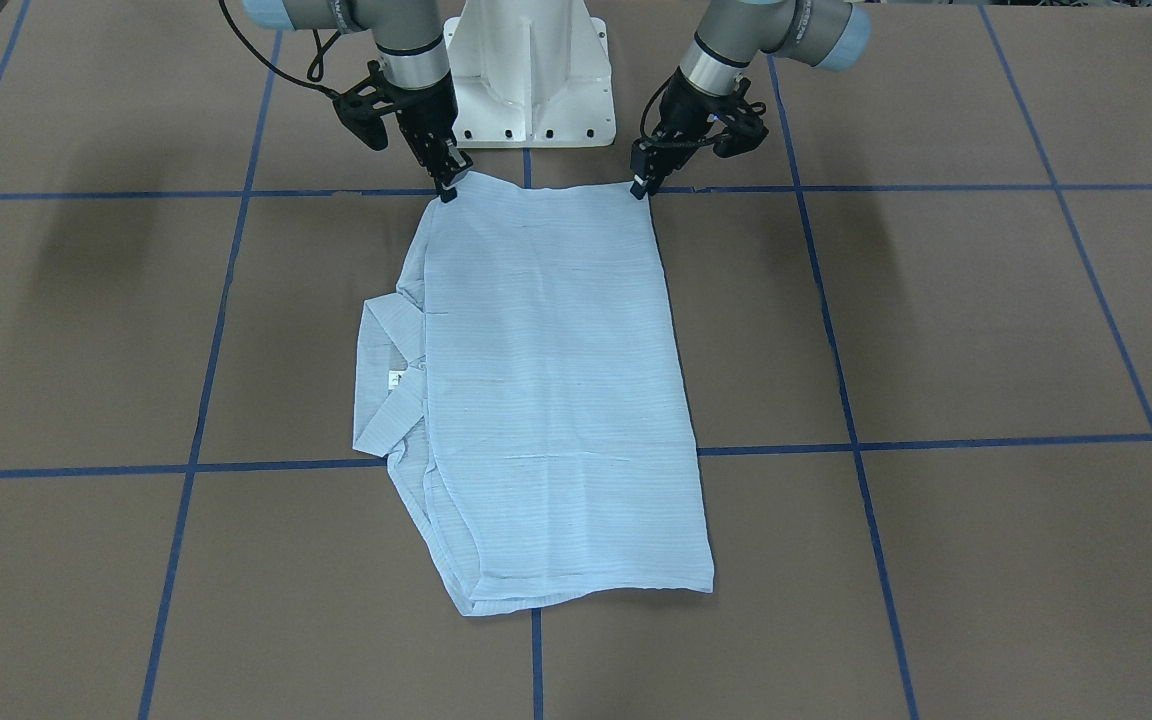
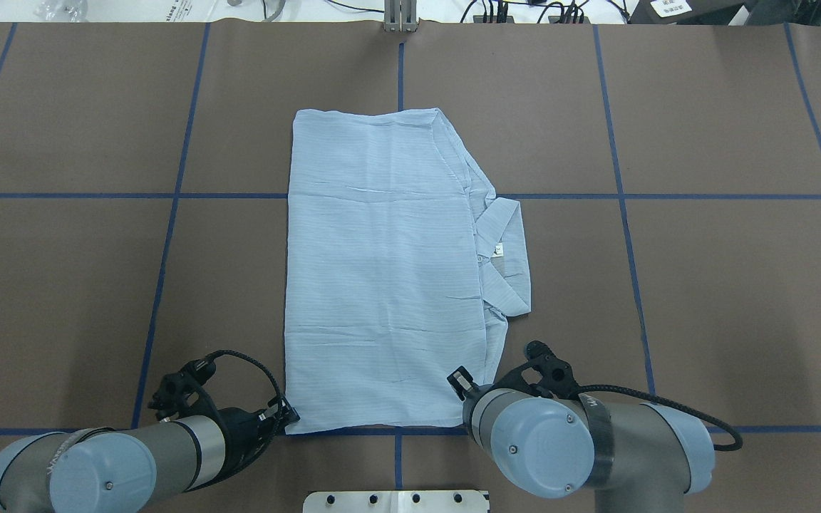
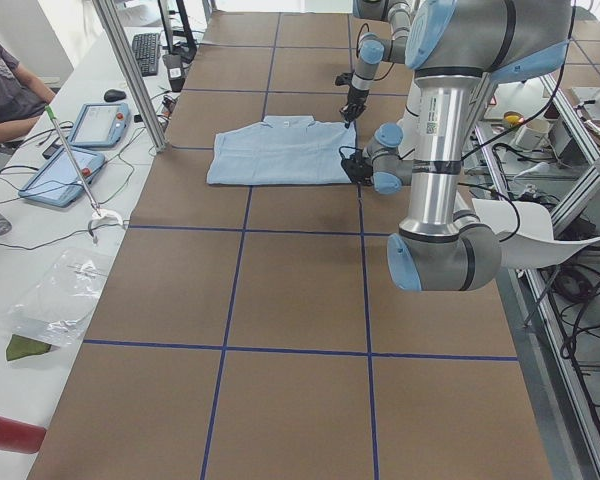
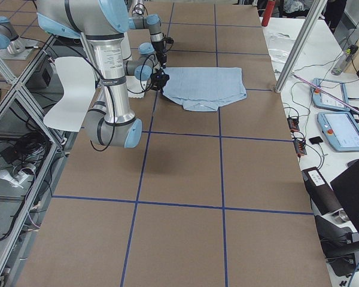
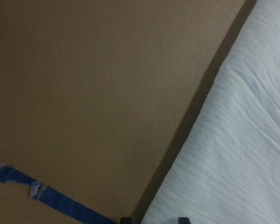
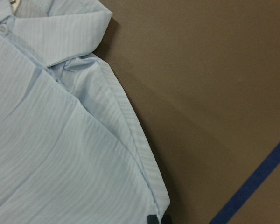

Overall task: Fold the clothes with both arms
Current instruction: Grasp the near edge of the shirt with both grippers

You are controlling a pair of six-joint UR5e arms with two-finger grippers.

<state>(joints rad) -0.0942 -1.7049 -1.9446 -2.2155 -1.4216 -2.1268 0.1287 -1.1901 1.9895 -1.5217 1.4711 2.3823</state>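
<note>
One pale-blue striped shirt [image 1: 556, 400] lies folded flat; right pincer [image 1: 448, 190] pinches one corner, left pincer [image 1: 642, 186] straddles another, parted.

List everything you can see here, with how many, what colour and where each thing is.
Pale-blue striped button-up shirt: one, folded flat mid-table, collar toward the robot's right.
Brown paper-covered table: one, gridded with blue tape.
Blue-framed tablets: two, on the white side bench.
Red bottle: one, same bench.
Person: one, partly visible, at that bench.
White pedestal base: one, between the arms.
Left arm, right arm: silver-grey, blue caps.
Left gripper, right gripper: black, each at a near shirt corner; right pinches it, left unclear.
</note>
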